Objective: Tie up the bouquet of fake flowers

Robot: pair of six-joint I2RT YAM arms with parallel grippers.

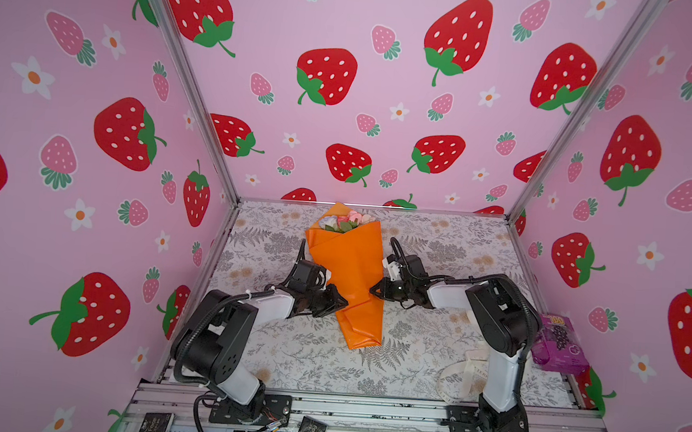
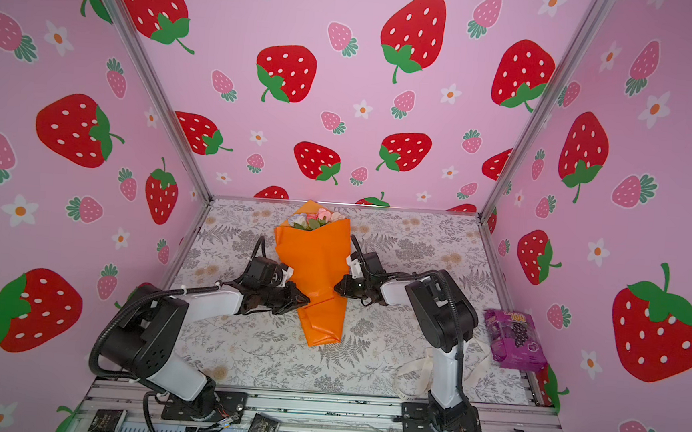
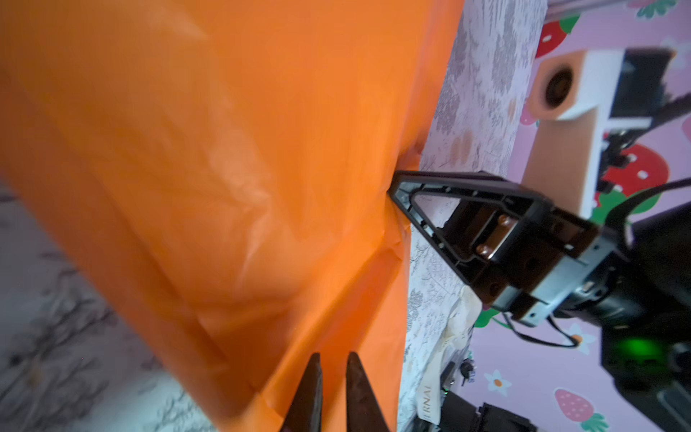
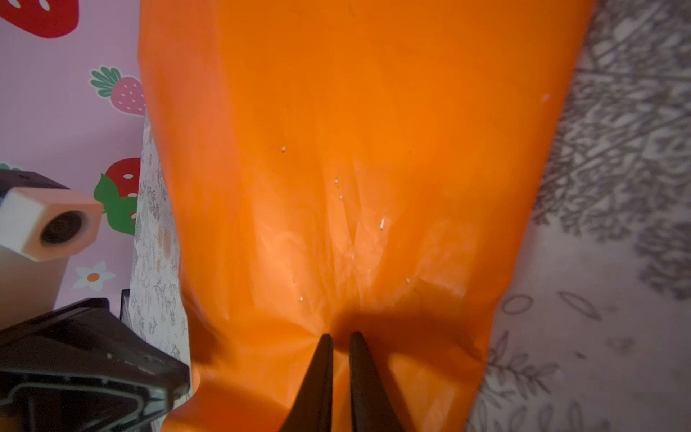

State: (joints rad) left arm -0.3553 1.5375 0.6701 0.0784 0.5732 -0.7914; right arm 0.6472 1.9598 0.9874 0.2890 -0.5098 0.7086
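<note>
The bouquet of fake flowers lies on the table in an orange paper cone (image 1: 351, 267) (image 2: 320, 265). Its pink and white blooms (image 1: 346, 221) (image 2: 317, 219) show at the far end. My left gripper (image 1: 344, 302) (image 2: 307, 300) sits against the cone's left side. In the left wrist view its jaws (image 3: 334, 355) stand slightly apart over the orange paper (image 3: 224, 168). My right gripper (image 1: 372, 290) (image 2: 336, 287) meets the cone's right edge. It (image 4: 341, 334) is shut on a pinch of the paper (image 4: 355, 149), which puckers around the tips. The stems are hidden inside the cone.
A cream ribbon (image 1: 460, 377) (image 2: 412, 376) lies coiled by the right arm's base. A purple packet (image 1: 560, 344) (image 2: 514, 341) rests at the table's right edge. The floral table (image 1: 305, 360) is walled by pink strawberry panels on three sides.
</note>
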